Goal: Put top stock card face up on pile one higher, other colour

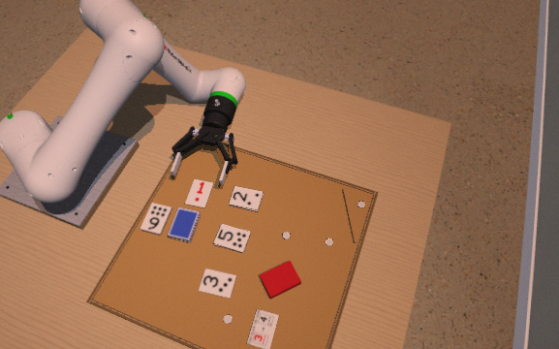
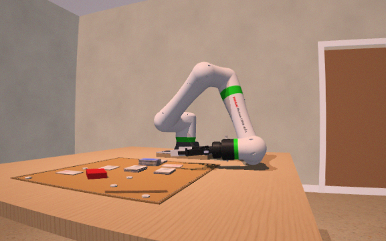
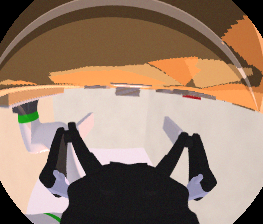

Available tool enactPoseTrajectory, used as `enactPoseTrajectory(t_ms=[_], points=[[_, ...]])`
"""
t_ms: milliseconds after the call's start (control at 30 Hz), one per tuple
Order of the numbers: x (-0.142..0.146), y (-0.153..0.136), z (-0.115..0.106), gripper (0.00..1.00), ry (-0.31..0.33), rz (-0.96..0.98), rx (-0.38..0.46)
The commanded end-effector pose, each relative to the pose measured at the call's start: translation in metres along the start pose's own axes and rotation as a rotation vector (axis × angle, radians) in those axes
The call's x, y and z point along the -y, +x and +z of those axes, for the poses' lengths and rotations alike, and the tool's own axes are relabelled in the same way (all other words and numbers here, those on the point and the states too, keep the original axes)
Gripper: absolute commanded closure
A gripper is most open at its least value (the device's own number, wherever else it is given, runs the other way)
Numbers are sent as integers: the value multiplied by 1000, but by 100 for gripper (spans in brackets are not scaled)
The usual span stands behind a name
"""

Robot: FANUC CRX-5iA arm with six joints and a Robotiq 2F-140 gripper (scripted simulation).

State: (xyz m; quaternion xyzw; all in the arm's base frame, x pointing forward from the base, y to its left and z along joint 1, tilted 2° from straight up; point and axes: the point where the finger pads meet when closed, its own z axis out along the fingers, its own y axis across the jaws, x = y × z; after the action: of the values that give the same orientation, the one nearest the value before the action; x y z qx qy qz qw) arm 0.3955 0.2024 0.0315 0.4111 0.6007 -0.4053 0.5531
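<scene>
My gripper [image 1: 197, 180] [image 2: 166, 153] [image 3: 128, 121] is open and empty, lying nearly level and low over the cloth's back edge, its fingertips near the red 1 card [image 1: 199, 193] [image 2: 172, 165]. The face-down blue stock [image 1: 184, 224] [image 2: 150, 162] [image 3: 127, 92] is a stack just past that card. Beside it lies a black card with nine pips [image 1: 156, 218]. Face-up black cards show a 2 [image 1: 245, 199] [image 2: 164, 171], a 5 [image 1: 232, 237] [image 2: 135, 169] and a 3 [image 1: 217, 283] [image 2: 109, 167]. The stock's top card face is hidden.
A red box [image 1: 280, 279] [image 2: 96, 173] [image 3: 192, 97] and a card with red 3 and black 4 [image 1: 263, 330] [image 2: 69, 173] lie on the brown card cloth [image 1: 163, 291]. Several white discs [image 1: 286, 236] and a thin dark strip [image 1: 349, 215] [image 2: 136, 191] are there too.
</scene>
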Motion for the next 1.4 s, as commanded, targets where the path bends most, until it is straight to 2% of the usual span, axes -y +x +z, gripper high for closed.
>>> enactPoseTrajectory(t_ms=[0, 933, 1133, 1367], points=[[1, 2, 1, 0, -1, -4, 6], [1, 0, 0, 0, -1, -4, 6], [1, -13, 0, 0, -1, -4, 6], [1, -42, -2, 0, -1, -4, 6]])
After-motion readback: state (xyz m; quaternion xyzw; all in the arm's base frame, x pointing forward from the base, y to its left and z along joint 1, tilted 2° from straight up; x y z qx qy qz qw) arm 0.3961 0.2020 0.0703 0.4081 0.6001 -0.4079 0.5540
